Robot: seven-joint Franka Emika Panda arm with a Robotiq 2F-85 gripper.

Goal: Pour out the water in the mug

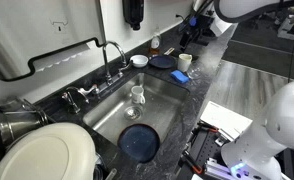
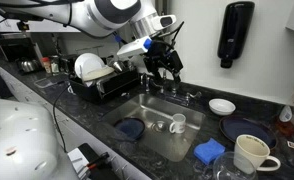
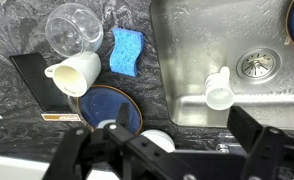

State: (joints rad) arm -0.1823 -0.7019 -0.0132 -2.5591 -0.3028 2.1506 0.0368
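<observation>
The small whitish mug (image 3: 219,90) stands in the steel sink basin (image 3: 187,40), near the drain (image 3: 259,62). It shows in both exterior views (image 1: 137,95) (image 2: 177,123). My gripper (image 3: 165,142) is open and empty, and its dark fingers frame the bottom of the wrist view. It hangs high above the counter and sink edge, well apart from the mug, in both exterior views (image 1: 192,30) (image 2: 165,60). I cannot see whether there is water in the mug.
A dark round plate (image 1: 139,142) lies in the sink. The counter holds a cream mug (image 3: 75,72), a clear glass (image 3: 72,25), a blue sponge (image 3: 124,50), a blue plate (image 3: 107,105) and a white bowl (image 2: 222,105). The faucet (image 1: 112,55) and a dish rack (image 2: 97,80) stand behind the sink.
</observation>
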